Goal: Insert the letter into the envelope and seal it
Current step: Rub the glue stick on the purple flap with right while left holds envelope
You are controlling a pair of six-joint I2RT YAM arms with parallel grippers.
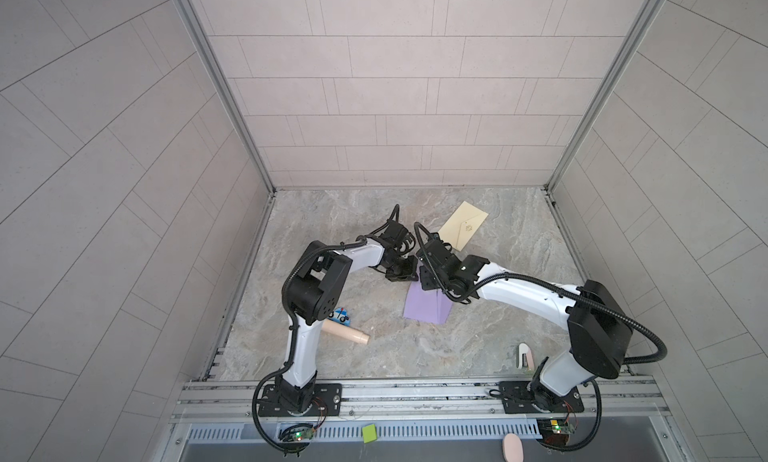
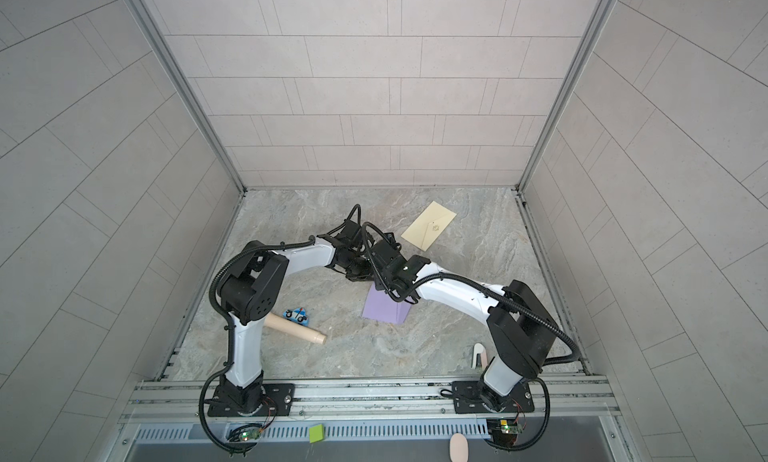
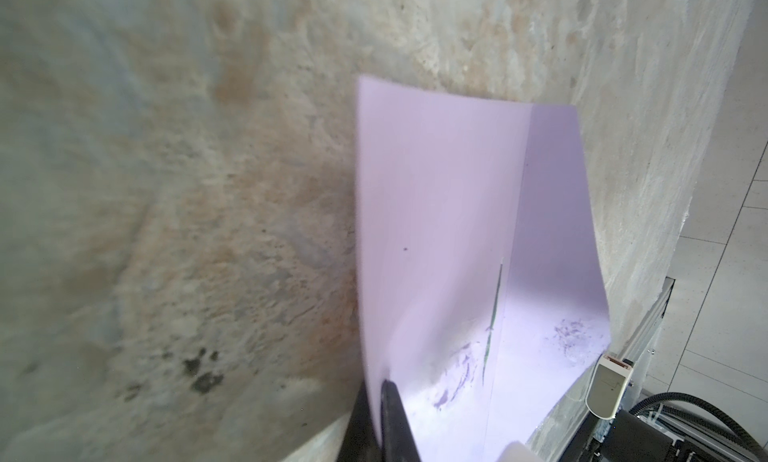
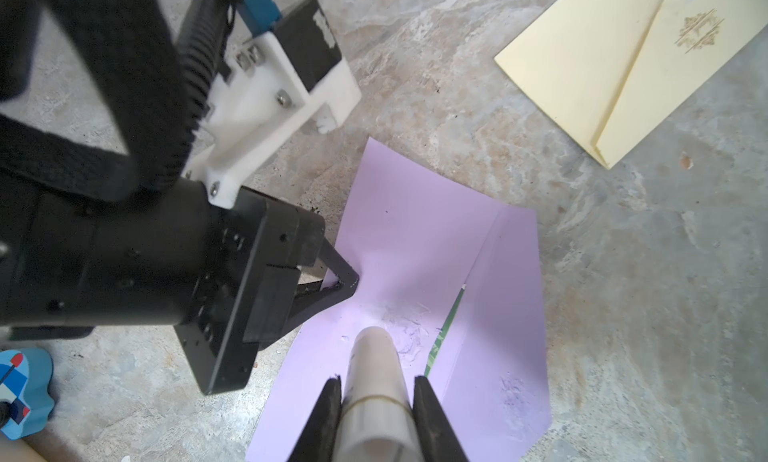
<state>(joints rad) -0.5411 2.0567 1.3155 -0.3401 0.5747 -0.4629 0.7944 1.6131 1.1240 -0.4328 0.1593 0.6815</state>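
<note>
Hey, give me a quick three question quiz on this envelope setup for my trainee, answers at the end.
1. True or false: the purple envelope is already inside the cream envelope.
2. What is the right gripper holding?
3. The left gripper is: A open above the table; B shut on the purple envelope's edge; C holding the cream envelope.
Key: 1 false; 2 a cream tube; 3 B.

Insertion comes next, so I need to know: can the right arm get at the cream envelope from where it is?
Probably reach, yes: the envelope lies flat on the table just beyond the right hand, nothing between. But that hand is shut on a cream tube, so it cannot grasp yet.
</note>
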